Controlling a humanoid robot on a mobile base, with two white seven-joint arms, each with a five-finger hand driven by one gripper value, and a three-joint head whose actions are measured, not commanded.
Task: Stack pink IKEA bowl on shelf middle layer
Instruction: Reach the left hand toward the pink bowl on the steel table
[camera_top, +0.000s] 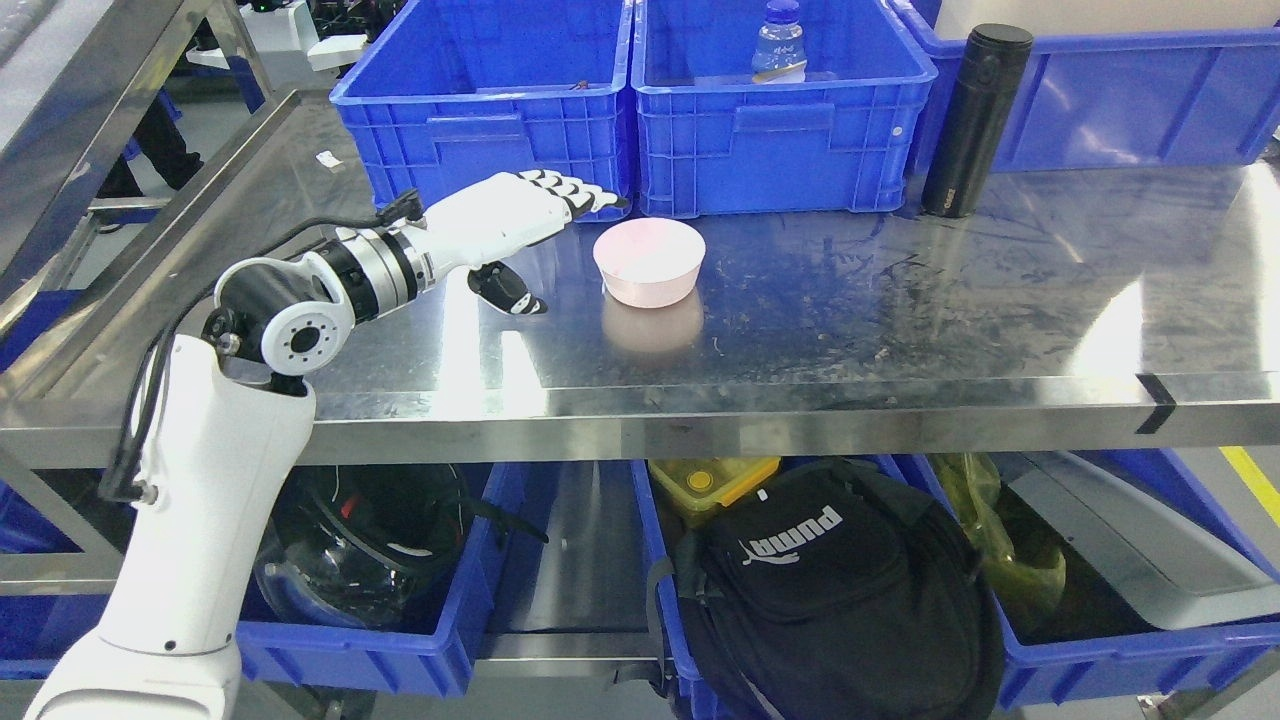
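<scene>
The bowl (649, 262) sits on the shelf (900, 330), the left hand (520, 225) just to its left (fingers extended); crates (630, 100) stand behind, a flask (975, 120) to the right.

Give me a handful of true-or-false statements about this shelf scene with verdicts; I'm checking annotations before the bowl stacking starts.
1. The pink bowl sits upright on the steel shelf, held by nothing. True.
2. The left hand is closed around the bowl. False: its fingers are stretched out, open, just left of the bowl and not gripping it.
3. A black thermos flask stands upright to the right of the bowl. True.
4. The water bottle lies on the shelf beside the bowl. False: it stands inside a blue crate behind the bowl.
5. A black Puma bag sits on the level below the shelf. True.
6. A second pink bowl is already stacked under the first. False: only one bowl shows, with its reflection beneath.
</scene>
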